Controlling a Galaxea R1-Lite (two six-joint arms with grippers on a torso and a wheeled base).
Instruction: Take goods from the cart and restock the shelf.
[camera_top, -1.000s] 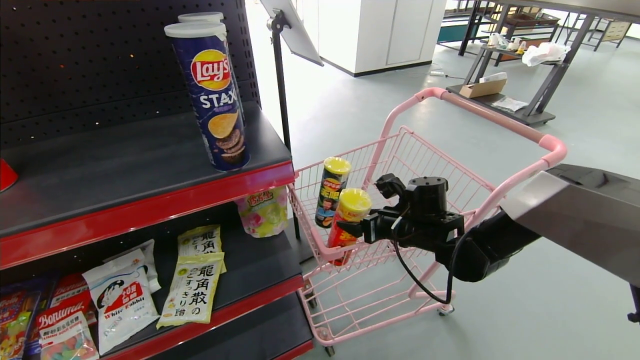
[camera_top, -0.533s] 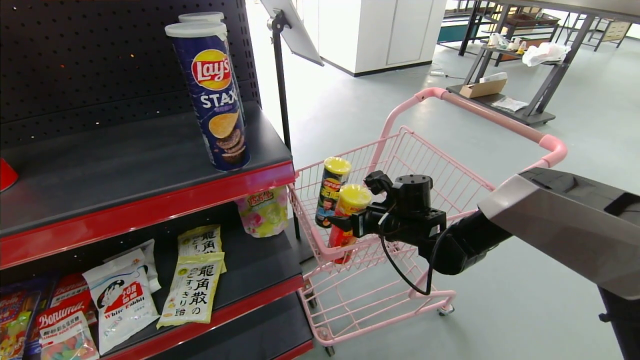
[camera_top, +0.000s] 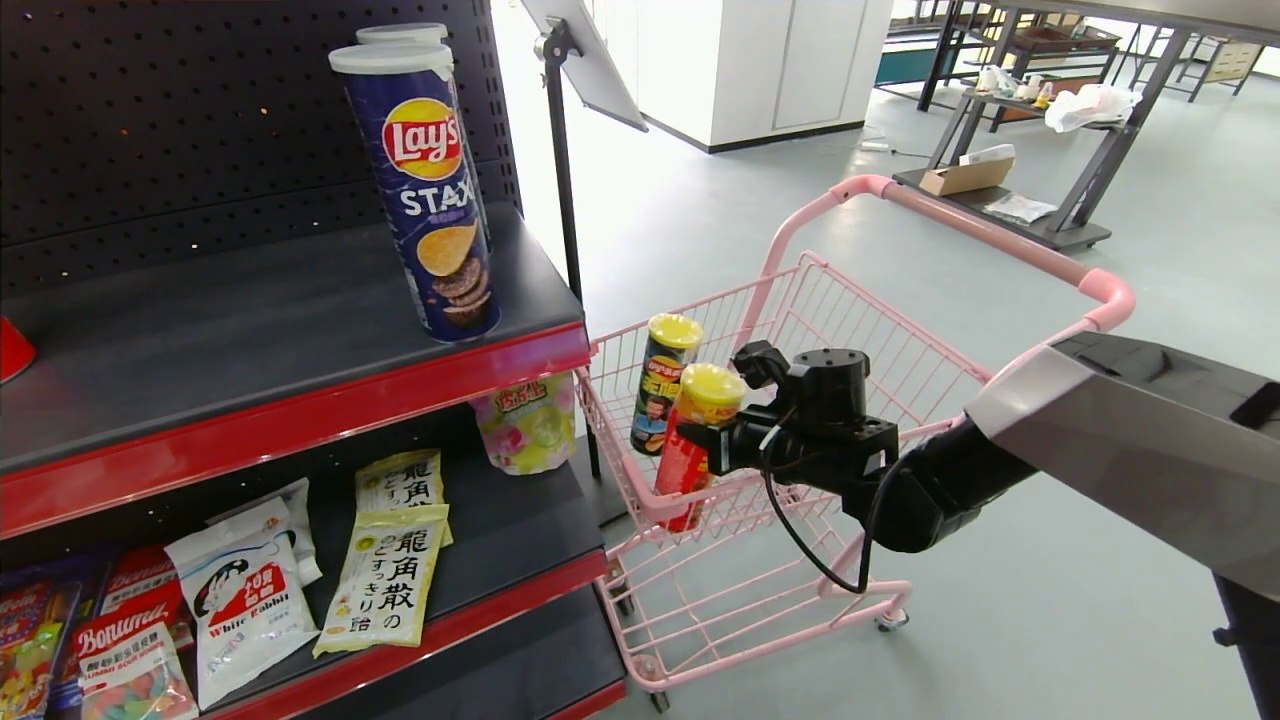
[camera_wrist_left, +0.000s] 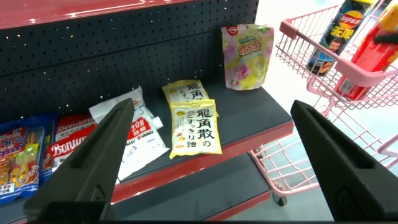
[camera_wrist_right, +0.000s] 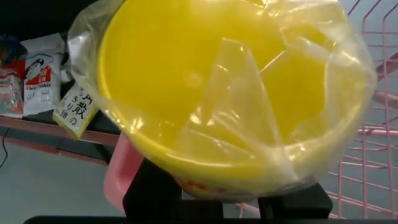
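Note:
A red can with a yellow lid (camera_top: 688, 450) stands tilted at the front corner of the pink cart (camera_top: 960, 235). My right gripper (camera_top: 706, 440) is shut on the red can just below its lid. The lid (camera_wrist_right: 230, 93), wrapped in clear film, sits close above my right gripper (camera_wrist_right: 227, 200). A second, dark can with a yellow lid (camera_top: 662, 385) stands upright behind it in the cart. My left gripper (camera_wrist_left: 211, 168) hangs open in front of the lower shelf (camera_wrist_left: 261, 127), holding nothing. Both cans (camera_wrist_left: 333, 34) appear off to the side in that view.
A tall blue chip can (camera_top: 430, 190) stands near the right end of the top shelf (camera_top: 250, 340), another behind it. Snack bags (camera_top: 385, 575) lie on the lower shelf and a pale pouch (camera_top: 525, 420) leans at its end. A stand pole (camera_top: 562, 170) rises between shelf and cart.
My right arm has moved a little toward the shelf, and the red can's lid has shifted slightly. The other can and the shelf goods have not moved.

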